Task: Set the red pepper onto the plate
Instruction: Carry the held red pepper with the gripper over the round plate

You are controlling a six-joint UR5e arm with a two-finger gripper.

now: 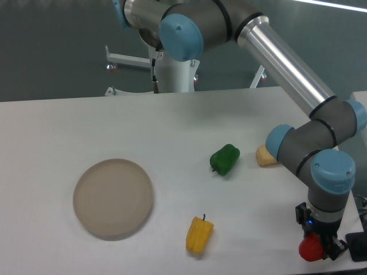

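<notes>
Item one, your small glossy red bell pepper [310,248]: it is at the far lower right of the white desk [86,126], close to the front edge, partly covered by the dark two-finger pincer [322,246] that comes straight down onto it. You can see the dark fingers [331,247] lying against the pepper's right side and top, so the pincer appears clenched around the pepper, though the contact itself is small and partly hidden. Whether the pepper rests on the desk or is raised off it, you cannot tell. Item two, the grey and silver robot arm with light blue joint caps [298,86]: it runs from the top centre diagonally down to the right, bends at an elbow, and ends in a vertical wrist above the pepper. Item three, the round flat beige-grey plate with a thick rim [113,198]: it lies on the left half of the desk, well apart from the pepper, with nothing on it. Item four, a yellow bell pepper with a dark stem [199,235]: it lies between plate and pincer, near the front. Item five, a green bell pepper [225,159]: near the middle, behind the yellow one. Item six, a pale tan rounded object [265,156]: just right of the green pepper, partly behind the arm's elbow.
</notes>
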